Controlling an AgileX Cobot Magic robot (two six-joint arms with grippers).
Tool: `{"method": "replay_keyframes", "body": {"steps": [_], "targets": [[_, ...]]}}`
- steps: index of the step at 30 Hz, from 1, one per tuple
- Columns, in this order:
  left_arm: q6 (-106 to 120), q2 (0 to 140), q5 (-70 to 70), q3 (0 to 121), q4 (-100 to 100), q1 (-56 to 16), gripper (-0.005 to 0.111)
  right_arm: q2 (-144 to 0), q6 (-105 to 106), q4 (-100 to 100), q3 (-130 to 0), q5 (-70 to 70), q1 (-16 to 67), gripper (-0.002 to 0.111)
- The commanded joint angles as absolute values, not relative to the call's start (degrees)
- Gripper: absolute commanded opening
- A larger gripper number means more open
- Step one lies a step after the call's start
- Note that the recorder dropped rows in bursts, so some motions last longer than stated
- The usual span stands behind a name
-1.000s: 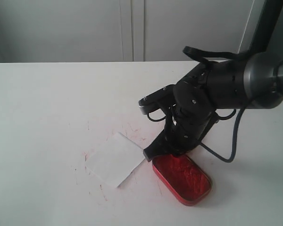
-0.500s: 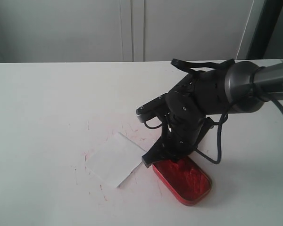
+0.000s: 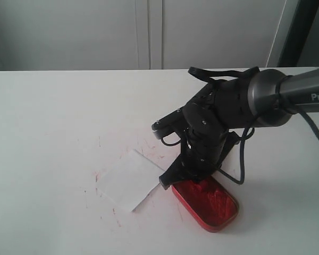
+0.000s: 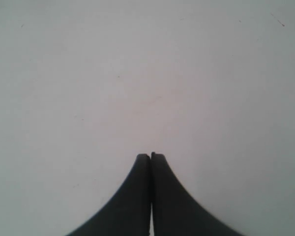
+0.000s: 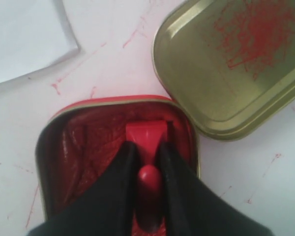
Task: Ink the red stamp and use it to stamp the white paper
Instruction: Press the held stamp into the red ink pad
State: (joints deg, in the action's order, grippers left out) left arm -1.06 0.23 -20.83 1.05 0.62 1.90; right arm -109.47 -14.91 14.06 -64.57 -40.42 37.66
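My right gripper (image 5: 146,147) is shut on the red stamp (image 5: 146,135), whose square base sits down inside the oval red ink tin (image 5: 73,147). In the exterior view the right gripper (image 3: 194,178) reaches down over the far-left end of the red ink tin (image 3: 215,204), and a bit of the red stamp (image 3: 199,186) shows below the black fingers. The white paper (image 3: 128,179) lies flat just left of the tin, its corner showing as white paper (image 5: 24,34) in the right wrist view. My left gripper (image 4: 151,156) is shut with nothing in it, over bare white table.
The gold oval lid (image 5: 236,64), smeared with red ink inside, lies upturned right beside the tin. Red ink smudges (image 3: 149,146) speckle the white table (image 3: 53,117) around the paper. The right arm's black cable (image 3: 239,170) loops down near the tin.
The right arm has shifted slightly left and lowered, bringing the stamp down into the ink tin. Paper and tin have not moved.
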Motion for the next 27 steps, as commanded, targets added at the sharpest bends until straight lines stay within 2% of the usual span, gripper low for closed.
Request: {"method": "replay_keyframes", "body": {"steps": [1, 12, 27], "targets": [[-1.23, 0.0, -20.82, 0.62, 0.45, 1.36, 0.0, -110.18, -15.08, 13.69, -62.82, -40.04, 37.25, 0.0], [-1.23, 0.0, -20.82, 0.62, 0.45, 1.36, 0.0, -103.43, -15.08, 14.02, -62.82, -39.4, 37.25, 0.0], [-1.23, 0.0, -20.82, 0.62, 0.45, 1.36, 0.0, -101.78, -15.08, 14.02, -62.82, -39.72, 37.25, 0.0]]}}
